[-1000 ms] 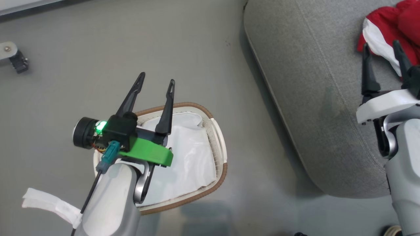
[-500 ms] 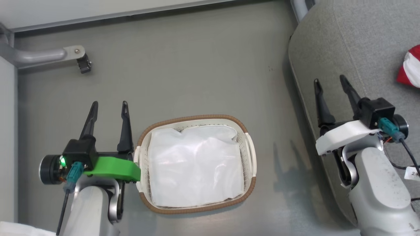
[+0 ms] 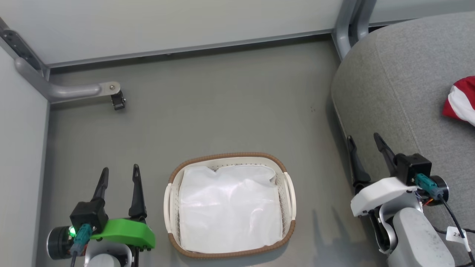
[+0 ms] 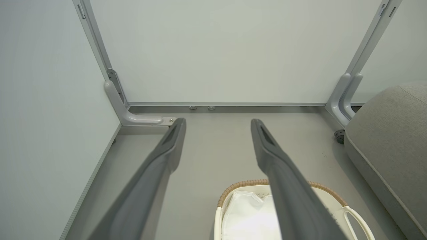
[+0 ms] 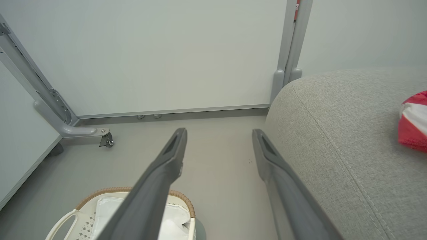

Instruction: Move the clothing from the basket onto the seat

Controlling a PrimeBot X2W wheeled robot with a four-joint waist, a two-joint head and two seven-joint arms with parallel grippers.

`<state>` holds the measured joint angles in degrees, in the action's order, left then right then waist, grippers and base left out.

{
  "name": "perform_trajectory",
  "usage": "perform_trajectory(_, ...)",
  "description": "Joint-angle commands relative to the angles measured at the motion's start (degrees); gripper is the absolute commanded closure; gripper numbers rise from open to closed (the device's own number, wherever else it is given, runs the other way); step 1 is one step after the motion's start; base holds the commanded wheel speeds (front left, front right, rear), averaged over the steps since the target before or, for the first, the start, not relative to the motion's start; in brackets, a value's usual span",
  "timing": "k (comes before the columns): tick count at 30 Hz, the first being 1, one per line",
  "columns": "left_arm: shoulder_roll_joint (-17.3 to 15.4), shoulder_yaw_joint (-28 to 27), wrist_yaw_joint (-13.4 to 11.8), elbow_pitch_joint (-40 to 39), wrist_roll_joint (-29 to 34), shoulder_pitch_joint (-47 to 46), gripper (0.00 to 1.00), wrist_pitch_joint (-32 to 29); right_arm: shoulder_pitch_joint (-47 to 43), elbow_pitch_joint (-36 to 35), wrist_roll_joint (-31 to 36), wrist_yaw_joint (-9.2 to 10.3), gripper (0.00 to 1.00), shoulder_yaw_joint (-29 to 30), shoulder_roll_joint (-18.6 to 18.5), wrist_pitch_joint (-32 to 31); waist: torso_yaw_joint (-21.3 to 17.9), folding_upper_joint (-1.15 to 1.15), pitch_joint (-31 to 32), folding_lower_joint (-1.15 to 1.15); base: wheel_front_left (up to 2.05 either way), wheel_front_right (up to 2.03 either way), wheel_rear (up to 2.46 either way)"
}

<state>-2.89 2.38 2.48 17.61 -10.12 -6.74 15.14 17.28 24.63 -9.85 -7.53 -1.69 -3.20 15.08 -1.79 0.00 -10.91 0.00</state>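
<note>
Since a second ago my head camera has swung, and both arms sit differently. The left gripper, which was over the basket, now stands just off its left side, fingers apart with nothing between them. The right gripper, earlier close to the clothing, is now well apart from it by the edge of the seat, also spread and empty. The red-and-white clothing lies on the seat at the far right. The basket sits on the floor with a white cloth in it.

On the left wrist view I see my two fingers spread over the floor, with the basket rim behind the right one.

On the right wrist view the fingers are spread. The seat, with the clothing on it, is to their right, and the basket is at lower left.
</note>
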Motion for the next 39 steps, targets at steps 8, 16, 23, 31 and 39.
perform_trajectory(8, -0.1, -0.1, 0.6, 0.0, -2.5, 4.7, 0.00, 0.0, -4.8, 0.4, 0.3, 0.08, 0.00, 0.3, 0.1, 0.1, 0.8, 0.00, 4.8, 0.00, 0.00, 0.00, 0.00)
perform_trajectory(16, -0.1, -0.1, 1.4, -0.5, -3.3, 7.8, 0.00, 0.0, -8.1, 0.4, -1.3, 0.08, 0.00, -0.5, 0.1, 0.1, 0.6, 0.00, 6.9, 0.00, 0.00, 0.00, 0.00)
perform_trajectory(23, -0.1, -0.1, 1.7, -1.2, -3.5, 9.1, 0.00, 0.0, -9.2, 0.6, -1.7, 0.08, 0.00, -1.1, 0.1, 0.1, 0.3, 0.00, 7.9, 0.00, 0.00, 0.00, 0.00)
perform_trajectory(31, 0.2, -0.6, 1.7, 0.5, -6.3, 8.1, 1.00, -0.8, -8.5, 1.7, -3.8, 0.00, 1.00, -0.5, 0.6, -1.0, 0.3, 0.00, 8.0, 0.00, 0.00, 0.00, 0.00)
perform_trajectory(39, 0.2, -1.5, 2.1, 0.0, -14.9, 7.2, 1.00, -3.2, -8.9, 0.2, -12.7, 0.01, 1.00, 0.4, 0.6, -3.3, 0.4, 0.00, 8.2, 0.00, 0.00, 0.00, 0.00)
